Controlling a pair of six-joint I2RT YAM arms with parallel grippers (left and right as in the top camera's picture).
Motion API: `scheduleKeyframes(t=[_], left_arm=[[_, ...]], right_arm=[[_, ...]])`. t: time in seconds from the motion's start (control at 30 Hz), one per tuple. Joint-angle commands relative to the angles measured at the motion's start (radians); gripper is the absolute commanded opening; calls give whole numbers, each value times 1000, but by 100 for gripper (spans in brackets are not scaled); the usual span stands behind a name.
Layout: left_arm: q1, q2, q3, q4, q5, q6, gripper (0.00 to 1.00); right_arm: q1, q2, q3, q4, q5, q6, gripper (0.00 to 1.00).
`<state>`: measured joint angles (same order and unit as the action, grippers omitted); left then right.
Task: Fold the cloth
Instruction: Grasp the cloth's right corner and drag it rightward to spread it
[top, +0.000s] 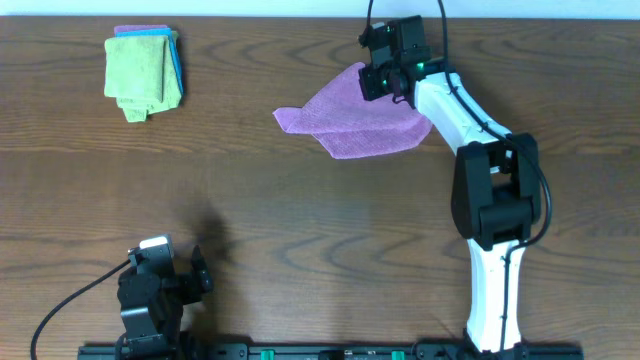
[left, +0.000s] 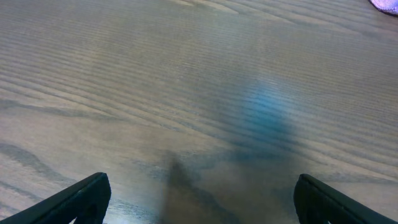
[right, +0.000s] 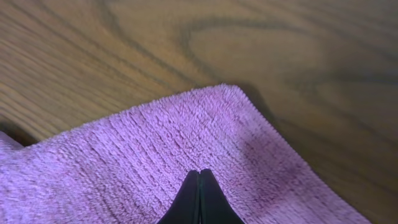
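A purple cloth (top: 360, 125) lies partly folded on the wooden table at the back middle, one corner raised at its far edge. My right gripper (top: 380, 82) is at that raised corner. In the right wrist view its fingers (right: 199, 171) are pressed together on the purple cloth (right: 155, 155), near a corner of it. My left gripper (top: 198, 270) is at the front left, far from the cloth. Its fingers (left: 199, 186) are wide apart over bare wood. A sliver of the purple cloth (left: 387, 5) shows at the top right of the left wrist view.
A stack of folded cloths (top: 145, 75), green on top of blue and pink, sits at the back left. The right arm's white body (top: 490, 200) reaches from the front edge up the right side.
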<state>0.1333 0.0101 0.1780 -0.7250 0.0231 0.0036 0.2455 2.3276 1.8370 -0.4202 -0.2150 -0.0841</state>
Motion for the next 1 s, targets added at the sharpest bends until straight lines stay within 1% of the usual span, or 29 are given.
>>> scheduleKeyframes(t=[0.0, 0.5, 0.67, 0.8, 0.97], left_arm=[[-5, -6, -17, -11, 3, -3, 95], [-5, -6, -17, -11, 3, -3, 95], [-5, -6, -17, -11, 3, -3, 96], [-5, -6, -17, -11, 3, -3, 95], [-5, -6, -17, -11, 3, -3, 95]], right_arm=[[5, 23, -3, 13, -29, 9, 1], [-9, 113, -3, 50, 7, 43, 1], [-50, 113, -3, 21, 125, 76, 1], [-112, 113, -3, -24, 156, 131, 1], [-196, 113, -3, -101, 272, 269, 1]])
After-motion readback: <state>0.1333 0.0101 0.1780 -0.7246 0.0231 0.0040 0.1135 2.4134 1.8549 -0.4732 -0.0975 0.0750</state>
